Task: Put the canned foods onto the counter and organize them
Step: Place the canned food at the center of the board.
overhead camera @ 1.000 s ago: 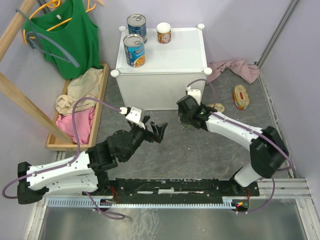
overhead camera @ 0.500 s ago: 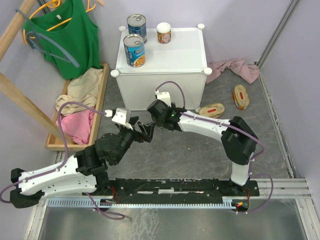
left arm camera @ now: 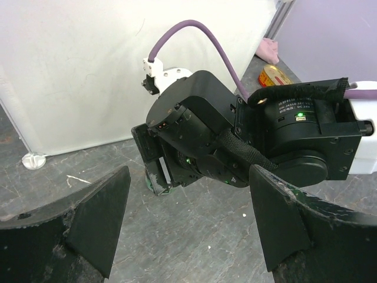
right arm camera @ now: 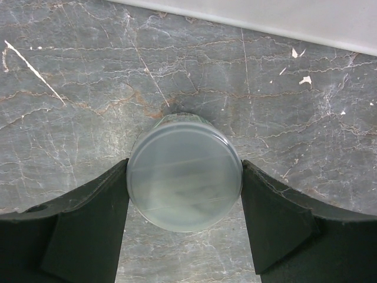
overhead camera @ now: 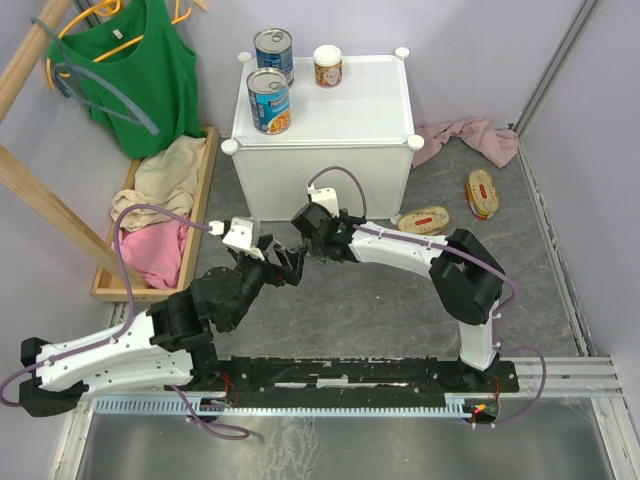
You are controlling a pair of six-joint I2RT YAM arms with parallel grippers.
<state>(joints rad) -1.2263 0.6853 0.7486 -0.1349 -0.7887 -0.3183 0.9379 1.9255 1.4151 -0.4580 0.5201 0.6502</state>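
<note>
Right gripper (right arm camera: 184, 194) clamping small white-topped can (right arm camera: 184, 170) between both fingers, low over grey surface (right arm camera: 294, 88) before counter (overhead camera: 350, 115). Left gripper (left arm camera: 187, 219) gaping, empty, facing it.

Step, judging: getting 4th of 6 cans up. Next calling for lift onto counter top, or handover.

Can's label hiding. Unclear whether can is touching surface.

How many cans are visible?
6. Two tall cans and a small one on the white cabinet; two oval tins on the tabletop; another small can in the right gripper.
</note>
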